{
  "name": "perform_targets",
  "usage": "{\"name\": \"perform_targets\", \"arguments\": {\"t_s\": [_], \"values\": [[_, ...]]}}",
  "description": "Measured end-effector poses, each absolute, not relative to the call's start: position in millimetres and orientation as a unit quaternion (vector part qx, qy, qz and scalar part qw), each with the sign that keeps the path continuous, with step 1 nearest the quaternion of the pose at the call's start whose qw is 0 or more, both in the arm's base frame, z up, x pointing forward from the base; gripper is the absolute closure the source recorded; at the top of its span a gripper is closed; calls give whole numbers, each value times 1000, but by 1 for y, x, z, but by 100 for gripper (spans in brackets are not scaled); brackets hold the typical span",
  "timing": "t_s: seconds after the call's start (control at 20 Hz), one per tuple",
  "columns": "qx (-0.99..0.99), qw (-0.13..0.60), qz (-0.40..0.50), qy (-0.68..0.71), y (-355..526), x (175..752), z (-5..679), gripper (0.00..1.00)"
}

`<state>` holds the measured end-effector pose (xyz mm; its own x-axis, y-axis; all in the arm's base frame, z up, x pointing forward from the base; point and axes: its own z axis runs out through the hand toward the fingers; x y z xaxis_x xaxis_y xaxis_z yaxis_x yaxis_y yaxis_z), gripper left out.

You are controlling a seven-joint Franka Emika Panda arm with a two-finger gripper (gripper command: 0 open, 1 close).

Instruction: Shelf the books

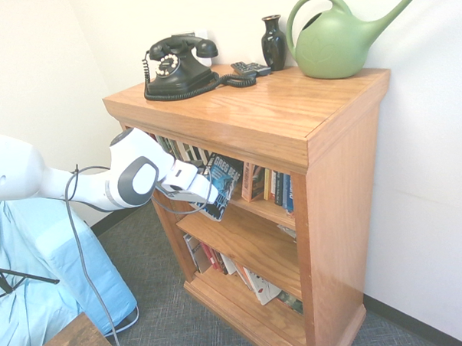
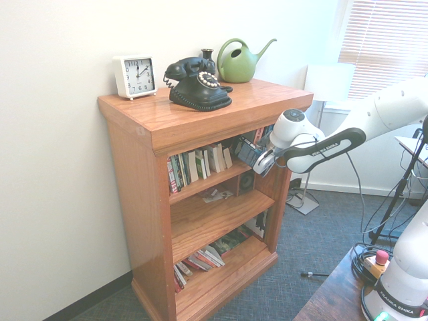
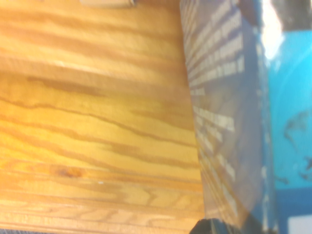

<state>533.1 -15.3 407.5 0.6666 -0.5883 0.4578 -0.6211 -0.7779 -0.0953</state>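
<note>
The book [image 1: 222,185], a thick paperback with a blue-teal and black cover and big white "GREG BEAR" lettering, hangs tilted in the air at the front edge of the bookcase's top shelf [image 1: 272,209], just under the overhanging top board [image 1: 251,111]. The white arm's gripper [image 1: 207,191] has its fingers clamped together on one edge of the book, so the rest of it juts out toward the shelf opening. In the second exterior view the book [image 2: 247,151] sits between the gripper [image 2: 262,160] and a row of thin standing books [image 2: 200,164]. The wrist view shows the cover [image 3: 229,112] close up and blurred, against bare wood grain.

As I judge it, this paperback is light to middling in weight, stiff enough across its thickness to be pinched, though the glossy cover could slip. An edge grip lets it sag or swivel. Holding nearer the spine, where the block is firmest, should steady it. Not fragile, but corners and pages would crumple if pushed against the shelf or its neighbours [image 1: 271,186].
</note>
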Motion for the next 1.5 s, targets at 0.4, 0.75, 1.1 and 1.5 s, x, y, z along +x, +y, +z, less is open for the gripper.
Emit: {"name": "perform_targets", "arguments": {"t_s": [0.4, 0.75, 1.1, 1.5], "values": [[914, 35, 243, -323, 3, 552, 406, 100], [913, 37, 246, -325, 7, 573, 403, 100], [911, 49, 257, -319, 8, 589, 400, 100], [910, 53, 265, -314, 19, 601, 406, 100]]}}
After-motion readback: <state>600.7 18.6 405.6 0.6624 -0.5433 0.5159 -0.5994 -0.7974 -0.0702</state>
